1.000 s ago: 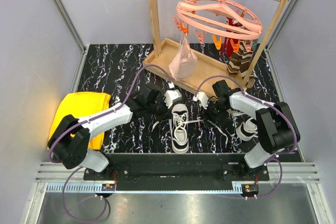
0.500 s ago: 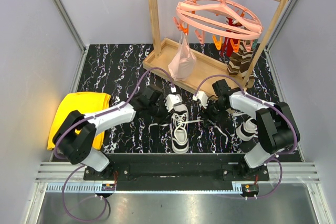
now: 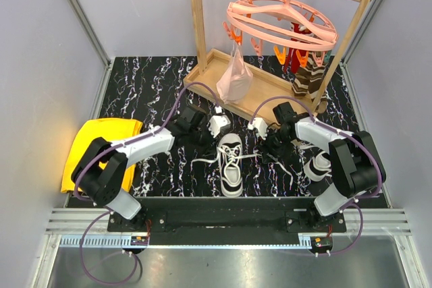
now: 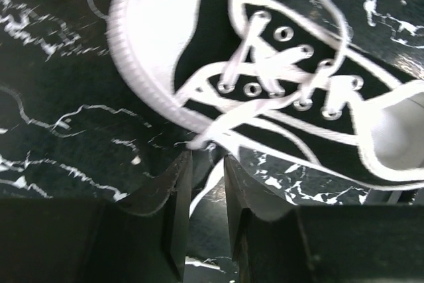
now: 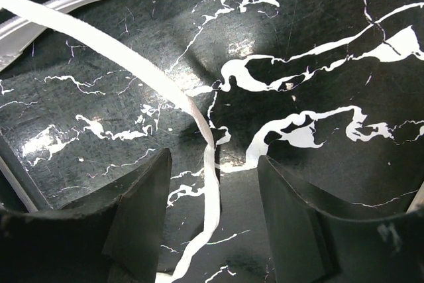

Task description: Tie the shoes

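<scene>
One black sneaker [image 3: 231, 164] with white trim lies in the middle of the mat, its laces loose and spread to both sides. The other sneaker [image 3: 317, 165] lies at the right by the right arm. My left gripper [image 3: 206, 135] is just left of the middle sneaker [image 4: 199, 38]; its jaws [image 4: 209, 157] stand a narrow gap apart with a white lace [image 4: 205, 190] running between them. My right gripper [image 3: 271, 141] is open just right of that sneaker; in the right wrist view [image 5: 213, 157] a lace [image 5: 132, 64] lies on the mat between its jaws, untouched.
A wooden rack base [image 3: 256, 85] stands at the back with a pink peg hanger [image 3: 280, 21], a hanging pink pouch [image 3: 235, 79] and brown striped socks [image 3: 307, 79]. A yellow cloth [image 3: 101, 146] lies at the left edge.
My left arm has swung in toward the middle sneaker and its wrist has shifted slightly up and left again. The lace left of the sneaker now lies straighter. The right arm has not moved.
</scene>
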### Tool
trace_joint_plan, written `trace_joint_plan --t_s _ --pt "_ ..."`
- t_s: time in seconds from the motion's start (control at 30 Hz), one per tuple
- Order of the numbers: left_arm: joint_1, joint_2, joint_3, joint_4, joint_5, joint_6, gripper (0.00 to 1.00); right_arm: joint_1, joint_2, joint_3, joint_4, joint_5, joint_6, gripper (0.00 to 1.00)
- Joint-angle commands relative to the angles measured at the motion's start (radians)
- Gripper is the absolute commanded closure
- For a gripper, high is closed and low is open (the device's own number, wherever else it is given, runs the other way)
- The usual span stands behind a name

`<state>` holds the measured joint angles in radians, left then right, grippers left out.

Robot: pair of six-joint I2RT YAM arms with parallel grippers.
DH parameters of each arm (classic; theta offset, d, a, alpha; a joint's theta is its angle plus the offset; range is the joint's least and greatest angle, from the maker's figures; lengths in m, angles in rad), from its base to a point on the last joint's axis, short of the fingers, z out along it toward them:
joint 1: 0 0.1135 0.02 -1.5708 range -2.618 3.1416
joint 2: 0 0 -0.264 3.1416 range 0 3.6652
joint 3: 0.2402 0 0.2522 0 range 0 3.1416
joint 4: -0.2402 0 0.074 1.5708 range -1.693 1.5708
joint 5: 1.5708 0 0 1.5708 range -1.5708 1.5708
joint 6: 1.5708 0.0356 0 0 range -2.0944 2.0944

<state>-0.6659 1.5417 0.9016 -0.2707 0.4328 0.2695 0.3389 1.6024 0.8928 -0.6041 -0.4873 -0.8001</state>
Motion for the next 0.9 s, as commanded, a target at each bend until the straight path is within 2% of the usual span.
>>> trace_joint_plan --t_s 0.0,0.1,0.3,0.7,0.8,0.87 --pt "0.023 0.021 0.049 0.025 0.009 -0.048 0.72 -0.003 -0.013 -0.008 -0.006 0.013 -0.022 0.36" --pt "0.026 0.040 0.065 0.028 0.041 -0.062 0.71 -0.003 -0.021 -0.014 -0.006 0.015 -0.022 0.37" --pt "0.026 0.031 0.056 0.028 0.104 -0.061 0.63 -0.003 -0.027 -0.018 -0.006 0.024 -0.021 0.36" --pt "0.026 0.115 0.091 0.041 0.089 -0.104 0.65 -0.005 -0.059 -0.038 -0.017 0.050 -0.019 0.36" --pt "0.028 0.113 0.095 0.038 0.087 -0.099 0.73 -0.005 -0.059 -0.041 -0.016 0.050 -0.017 0.37" --pt "0.035 0.097 0.095 0.036 0.093 -0.098 0.86 -0.003 -0.059 -0.041 -0.016 0.052 -0.014 0.39"
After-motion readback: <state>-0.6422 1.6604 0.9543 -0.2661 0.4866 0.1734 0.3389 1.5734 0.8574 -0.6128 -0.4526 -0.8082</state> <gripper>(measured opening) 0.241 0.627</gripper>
